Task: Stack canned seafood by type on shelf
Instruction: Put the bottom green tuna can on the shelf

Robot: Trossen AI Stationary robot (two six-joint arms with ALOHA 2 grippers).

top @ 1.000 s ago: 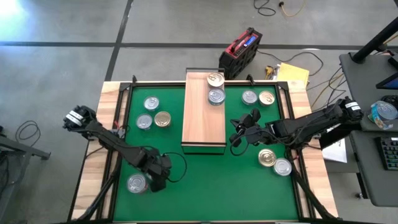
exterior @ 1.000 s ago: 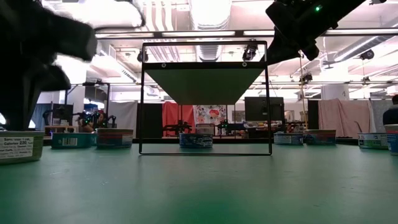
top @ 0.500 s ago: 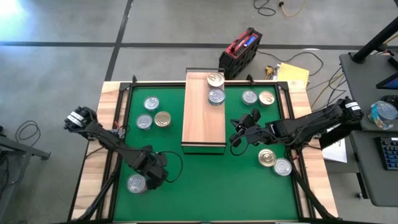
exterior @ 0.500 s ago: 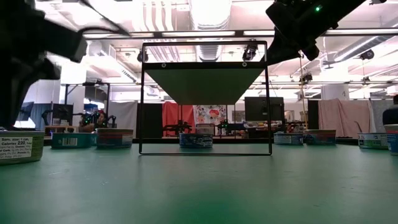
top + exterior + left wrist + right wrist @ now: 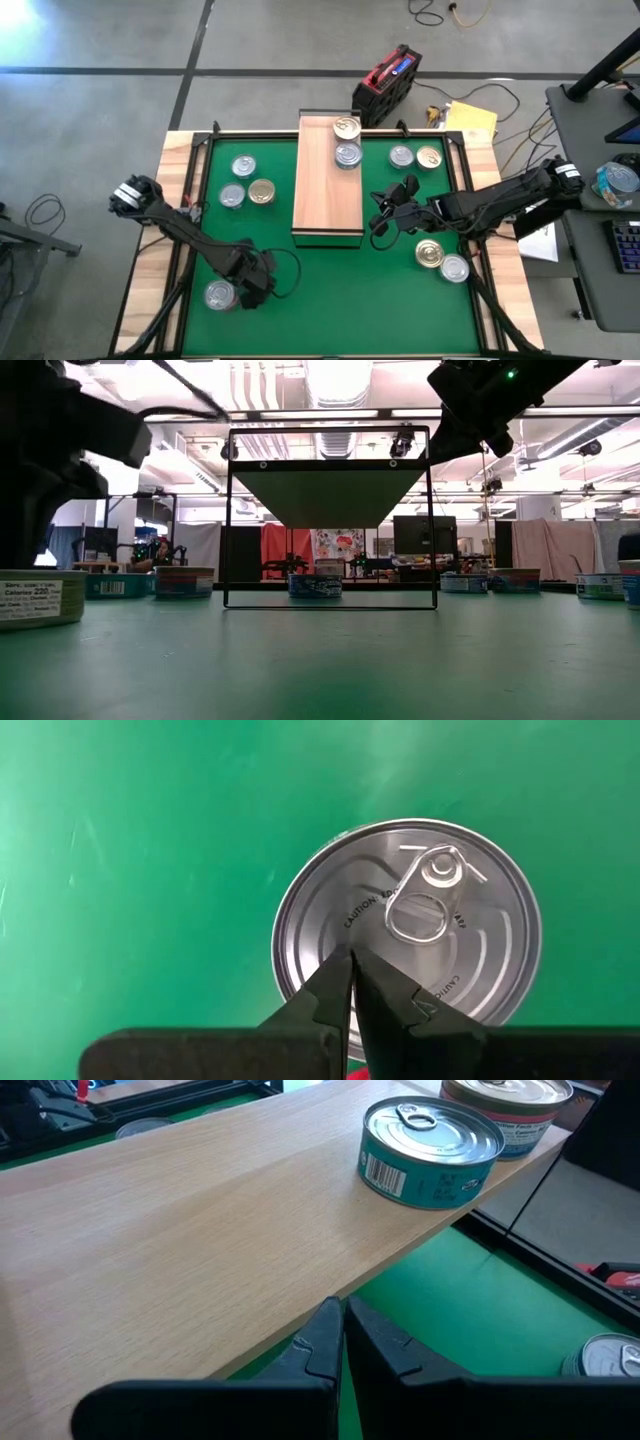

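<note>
My left gripper (image 5: 252, 284) is shut and points straight down over a silver-lidded can (image 5: 220, 294) standing flat on the green mat near the front left. My right gripper (image 5: 378, 228) hangs shut in the air just right of the shelf's (image 5: 328, 190) near end, touching nothing. On the shelf's far end stand a gold-lidded can (image 5: 346, 127) and a silver-lidded teal can (image 5: 347, 154). Loose cans rest on the mat: three at the far left (image 5: 243, 166), two at the far right (image 5: 401, 156) and two at the near right (image 5: 429, 253). My left gripper comes down from above with its shut fingertips (image 5: 340, 982) on the can's silver lid (image 5: 330, 935), between the pull ring and the rim. The can stays flat on the mat (image 5: 150, 870), lid up.
The mat has a black metal border (image 5: 180, 200). A red and black case (image 5: 388, 82) and yellow paper (image 5: 470, 118) lie beyond the far edge. Bare mat (image 5: 350, 300) stretches across the near middle, in front of the shelf.
My left gripper has tipped to point more nearly straight down over the can. In the low view the can under it has slid a little across the mat. My right gripper has kept still.
</note>
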